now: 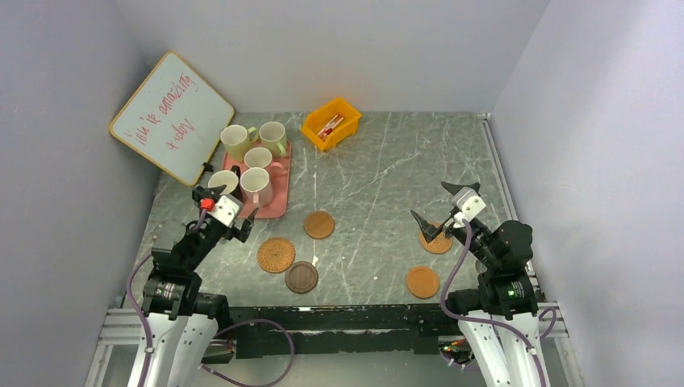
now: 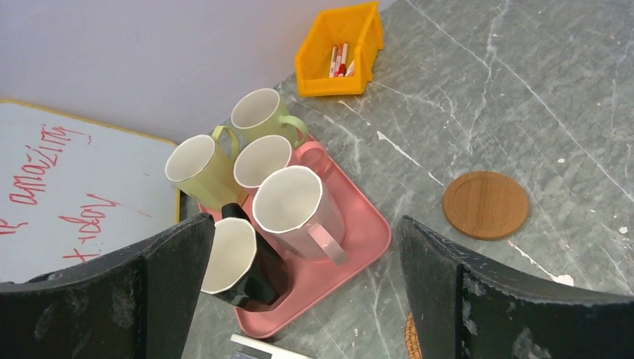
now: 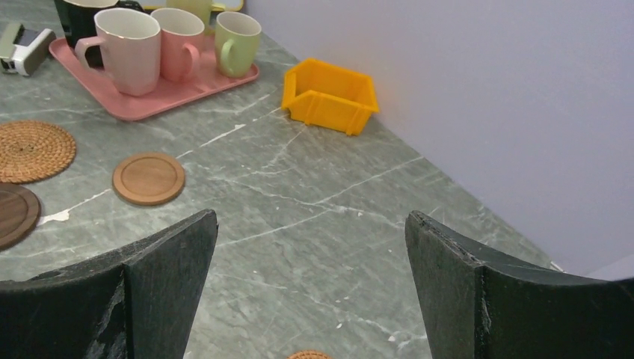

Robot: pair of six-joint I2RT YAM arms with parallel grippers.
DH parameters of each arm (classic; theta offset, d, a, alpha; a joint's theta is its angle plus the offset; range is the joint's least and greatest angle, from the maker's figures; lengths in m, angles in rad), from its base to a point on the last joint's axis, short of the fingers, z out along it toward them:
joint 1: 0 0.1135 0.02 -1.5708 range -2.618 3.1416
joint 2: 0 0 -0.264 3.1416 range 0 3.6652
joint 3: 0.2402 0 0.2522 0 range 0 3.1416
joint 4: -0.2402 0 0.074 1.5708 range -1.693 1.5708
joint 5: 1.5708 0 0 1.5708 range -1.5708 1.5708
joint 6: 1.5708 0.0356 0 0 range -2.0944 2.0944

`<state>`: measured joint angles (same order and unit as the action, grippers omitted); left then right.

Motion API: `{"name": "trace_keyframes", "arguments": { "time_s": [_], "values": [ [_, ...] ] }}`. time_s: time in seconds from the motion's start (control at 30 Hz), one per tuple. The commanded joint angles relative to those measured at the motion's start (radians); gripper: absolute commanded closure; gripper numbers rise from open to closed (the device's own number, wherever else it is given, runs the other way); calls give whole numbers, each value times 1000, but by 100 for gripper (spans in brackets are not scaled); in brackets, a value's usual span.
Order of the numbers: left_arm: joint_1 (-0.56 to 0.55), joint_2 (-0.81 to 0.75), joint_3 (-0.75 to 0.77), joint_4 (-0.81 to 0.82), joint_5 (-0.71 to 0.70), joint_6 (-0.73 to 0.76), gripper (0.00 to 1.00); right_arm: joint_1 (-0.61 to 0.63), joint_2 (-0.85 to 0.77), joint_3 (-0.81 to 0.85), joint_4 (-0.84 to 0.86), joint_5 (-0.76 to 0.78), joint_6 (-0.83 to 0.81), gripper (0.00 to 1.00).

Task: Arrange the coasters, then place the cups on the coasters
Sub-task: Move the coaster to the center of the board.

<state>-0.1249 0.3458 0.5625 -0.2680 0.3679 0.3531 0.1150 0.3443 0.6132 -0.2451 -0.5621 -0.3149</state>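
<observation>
Five cups stand together on a pink tray [image 1: 277, 203]: two green [image 1: 235, 139] [image 1: 273, 137], two pink [image 1: 258, 158] [image 1: 255, 185] and one black [image 1: 224, 184]. Coasters lie flat on the table: a plain orange one [image 1: 319, 224], a woven one [image 1: 276, 255], a dark brown one [image 1: 302, 276], a second orange one [image 1: 423, 281], and one more [image 1: 436, 239] under the right arm's fingers. My left gripper [image 2: 305, 224] hangs open over the tray's near end, above the black cup [image 2: 235, 258] and a pink cup [image 2: 295, 206]. My right gripper [image 3: 312, 217] is open and holds nothing.
A yellow bin [image 1: 331, 122] with markers sits at the back of the table. A whiteboard [image 1: 171, 117] leans against the left wall beside the tray. A small white device [image 3: 24, 46] lies by the tray's near end. Walls close off the left, back and right.
</observation>
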Motion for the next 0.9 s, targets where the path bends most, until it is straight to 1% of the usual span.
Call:
{"name": "trace_keyframes", "arguments": {
  "time_s": [0.0, 0.5, 0.87],
  "values": [
    [5, 25, 16, 20, -14, 3, 4, 6, -9, 11, 27, 5, -38, 0],
    [6, 175, 39, 44, -159, -15, 4, 4, -5, 0, 23, -5, -63, 0],
    [5, 355, 60, 75, -277, -30, 4, 5, 8, -11, 25, 8, -76, 0]
  ]
}}
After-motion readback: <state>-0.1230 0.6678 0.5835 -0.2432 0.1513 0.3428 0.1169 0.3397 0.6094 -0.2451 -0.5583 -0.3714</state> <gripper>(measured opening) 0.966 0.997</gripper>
